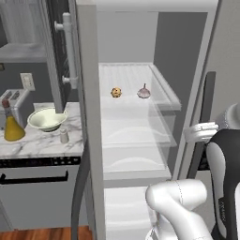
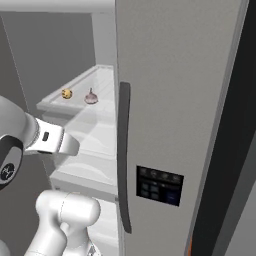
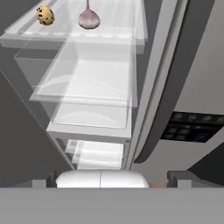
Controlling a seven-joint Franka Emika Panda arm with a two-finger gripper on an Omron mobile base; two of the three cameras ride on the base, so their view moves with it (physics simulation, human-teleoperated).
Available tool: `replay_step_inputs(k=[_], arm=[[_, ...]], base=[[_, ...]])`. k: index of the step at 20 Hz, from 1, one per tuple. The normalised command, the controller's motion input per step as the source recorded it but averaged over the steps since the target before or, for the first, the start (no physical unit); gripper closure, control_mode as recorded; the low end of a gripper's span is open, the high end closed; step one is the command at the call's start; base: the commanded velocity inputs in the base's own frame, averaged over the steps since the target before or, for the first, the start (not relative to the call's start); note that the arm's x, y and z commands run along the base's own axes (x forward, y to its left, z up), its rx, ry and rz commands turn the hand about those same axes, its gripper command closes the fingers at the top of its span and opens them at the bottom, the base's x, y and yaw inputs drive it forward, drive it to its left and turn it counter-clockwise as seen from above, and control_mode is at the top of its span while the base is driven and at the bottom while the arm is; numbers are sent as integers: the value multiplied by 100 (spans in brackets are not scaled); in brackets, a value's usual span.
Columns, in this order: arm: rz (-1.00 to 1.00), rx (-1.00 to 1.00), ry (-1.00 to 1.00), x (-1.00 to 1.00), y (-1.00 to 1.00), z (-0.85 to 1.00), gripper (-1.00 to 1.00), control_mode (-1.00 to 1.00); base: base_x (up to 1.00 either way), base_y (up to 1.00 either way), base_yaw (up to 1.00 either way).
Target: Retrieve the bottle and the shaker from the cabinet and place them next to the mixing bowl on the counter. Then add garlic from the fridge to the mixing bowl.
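Note:
The fridge (image 1: pixel 89 117) stands open, its white shelves bare except the top one. There the small whitish garlic (image 1: pixel 144 92) (image 2: pixel 90 97) (image 3: pixel 89 18) lies on the shelf, right of a tan speckled cookie (image 1: pixel 116 92) (image 3: pixel 45 15). My gripper (image 3: pixel 113 178) is closed and holds nothing, well below and in front of the garlic. On the marble counter (image 1: pixel 33 145) left of the fridge sit the cream-green mixing bowl (image 1: pixel 47 119), the amber bottle (image 1: pixel 12 126) to its left and the tiny shaker (image 1: pixel 63 136) in front. The cabinet's pale shelf board (image 1: pixel 21 50) shows above.
The fridge's left door with its dark grey handle (image 1: pixel 69 49) is swung open between shelves and counter. The right door (image 2: pixel 190 100) is closed, with a dark handle (image 2: pixel 123 155) and control panel (image 2: pixel 159 185). A toaster (image 1: pixel 11 103) stands behind the bottle.

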Motion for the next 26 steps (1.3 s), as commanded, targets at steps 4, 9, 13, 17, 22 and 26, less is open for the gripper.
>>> replay_step_inputs(k=[4,9,13,17,22,26], arm=[[0,0,0,0,0,0,-100,100],[0,0,0,0,0,0,-100,100],[0,0,-2,1,6,0,-100,-100],[0,0,-11,1,28,9,-100,-100],[1,0,-15,11,34,20,-100,-100],[3,0,-12,54,28,22,-100,-100]], base=[[28,0,0],[0,0,0],[0,0,0],[0,0,0],[0,0,0],[0,0,0]])
